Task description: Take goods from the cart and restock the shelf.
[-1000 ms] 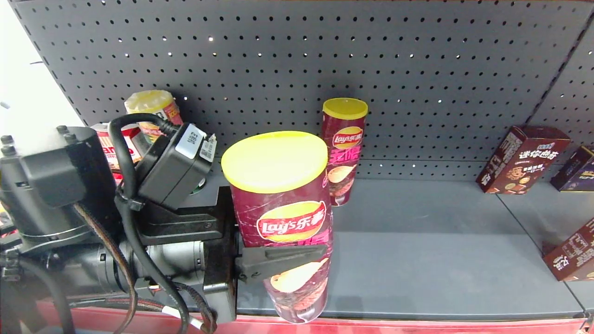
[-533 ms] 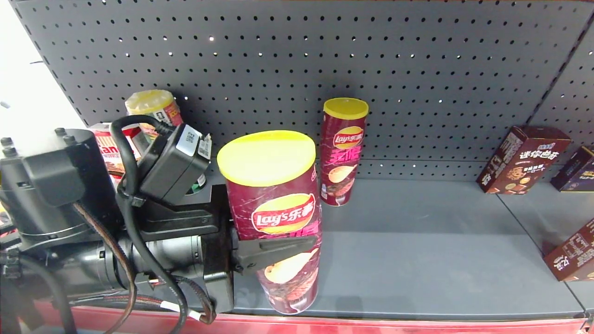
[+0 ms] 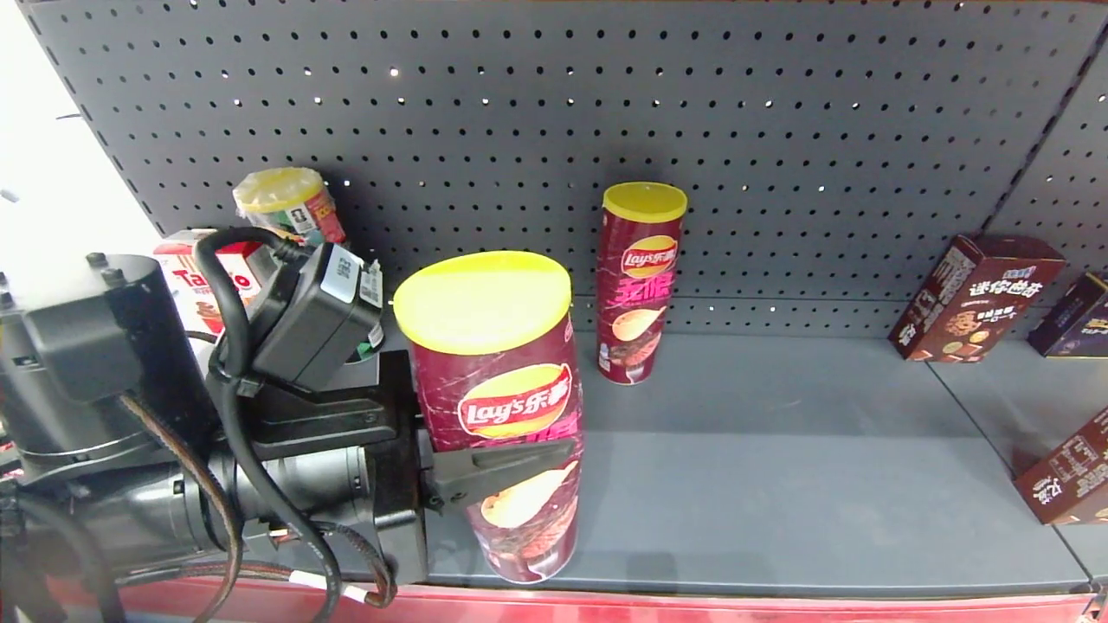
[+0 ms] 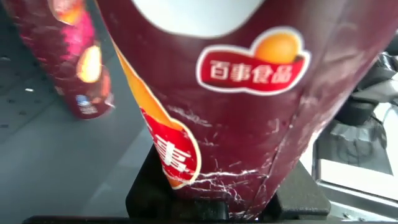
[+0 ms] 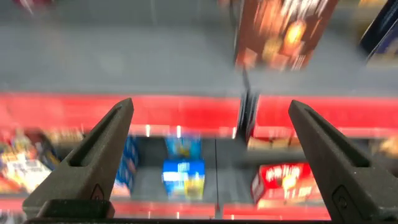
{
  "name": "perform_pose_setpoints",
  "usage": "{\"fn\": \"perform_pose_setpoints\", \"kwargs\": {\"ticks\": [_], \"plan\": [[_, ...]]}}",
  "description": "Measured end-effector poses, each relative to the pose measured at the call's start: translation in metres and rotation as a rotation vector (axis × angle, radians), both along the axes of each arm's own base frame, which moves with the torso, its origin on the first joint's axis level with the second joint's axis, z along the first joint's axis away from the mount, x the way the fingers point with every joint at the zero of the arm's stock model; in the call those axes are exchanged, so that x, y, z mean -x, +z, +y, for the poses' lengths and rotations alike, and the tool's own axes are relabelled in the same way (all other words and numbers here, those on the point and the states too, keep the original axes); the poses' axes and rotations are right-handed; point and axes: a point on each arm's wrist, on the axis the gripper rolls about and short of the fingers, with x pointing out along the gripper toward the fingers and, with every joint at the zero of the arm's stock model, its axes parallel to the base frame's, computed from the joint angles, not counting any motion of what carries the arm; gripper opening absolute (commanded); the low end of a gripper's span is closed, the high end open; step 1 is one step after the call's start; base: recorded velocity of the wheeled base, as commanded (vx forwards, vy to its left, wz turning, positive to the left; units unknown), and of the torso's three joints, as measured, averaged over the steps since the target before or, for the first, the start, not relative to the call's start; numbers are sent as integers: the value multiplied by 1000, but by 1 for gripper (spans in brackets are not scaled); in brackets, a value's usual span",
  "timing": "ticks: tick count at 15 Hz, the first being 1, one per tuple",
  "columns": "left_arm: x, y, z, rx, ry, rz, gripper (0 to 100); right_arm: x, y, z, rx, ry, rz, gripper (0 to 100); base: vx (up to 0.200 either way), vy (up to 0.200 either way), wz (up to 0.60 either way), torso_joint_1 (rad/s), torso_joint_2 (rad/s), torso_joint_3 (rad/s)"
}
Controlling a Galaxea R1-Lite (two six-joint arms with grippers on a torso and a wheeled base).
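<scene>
"While the left gripper (image 3: 506, 472) is clamped across the chip can (image 3: 493, 398), fingers (image 3: 502, 461) closed on its middle, I've got it upright at the front edge of the shelf (image 3: 779, 484)," I tell the desk. "Whether its base is touching the board, I can't tell."

"How will it handle?"

"Light, I'd judge — a thin cardboard tube with a yellow plastic lid (image 3: 482, 298). It's stiff enough for a side grip, but it would dent if squeezed hard, and the glossy wrap looks slippery. Mid-body is the right hold; the lid would probably pop off."

"Anything near it?"

"A second can (image 3: 639, 285) stands farther back against the pegboard (image 3: 606, 104), apart from mine. Brown boxes (image 3: 974, 298) sit well off to the right. The right gripper (image 5: 211, 155) hangs wide open with nothing in it — facing a red front lip (image 5: 186, 112)."
</scene>
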Motion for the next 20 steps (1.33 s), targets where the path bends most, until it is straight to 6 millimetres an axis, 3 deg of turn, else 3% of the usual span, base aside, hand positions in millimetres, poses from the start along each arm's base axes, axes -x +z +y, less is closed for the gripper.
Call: {"fn": "perform_pose_setpoints", "kwargs": {"ticks": [4,6,10,17,20], "plan": [[-5,0,2,0,12,-1,0,-1,69,2,76,98,-41,100,0,0,0,0,0,0],[-8,-2,1,-2,1,8,0,-19,104,3,117,179,-42,100,0,0,0,0,0,0],[-14,-2,-4,-5,1,8,0,-62,151,10,134,345,-11,100,0,0,0,0,0,0],[-21,1,-4,2,16,5,0,-150,171,50,158,519,179,100,0,0,0,0,0,0],[-26,3,1,5,41,3,0,-200,185,71,151,564,125,100,0,0,0,0,0,0]]}}
